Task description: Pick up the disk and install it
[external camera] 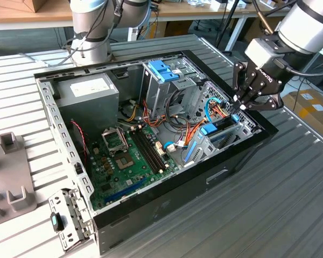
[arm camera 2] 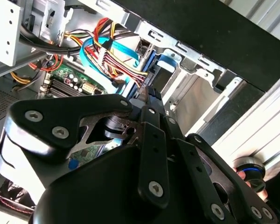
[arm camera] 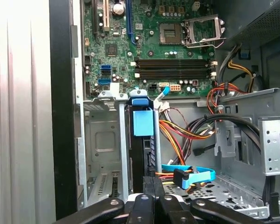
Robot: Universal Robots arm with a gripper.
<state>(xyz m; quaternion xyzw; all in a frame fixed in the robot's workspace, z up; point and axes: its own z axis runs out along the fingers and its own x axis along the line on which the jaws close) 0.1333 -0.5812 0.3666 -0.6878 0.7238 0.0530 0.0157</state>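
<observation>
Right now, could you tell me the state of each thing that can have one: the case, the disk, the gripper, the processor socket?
Black computer case: side panel off, interior exposed.
Dark disk in blue carrier: standing on edge in the metal drive bay.
Black gripper: shut, fingertips at the disk's end.
Processor socket: empty, retention frame raised.
Blue-handled upright metal cage: standing inside the case.

Silver-grey cylindrical arm segments [external camera: 311, 21] with a pale grey wrist block. Black linkage-style gripper [external camera: 242, 103] with flat matte plates, silver screw heads and white lettering; black cable alongside.
</observation>
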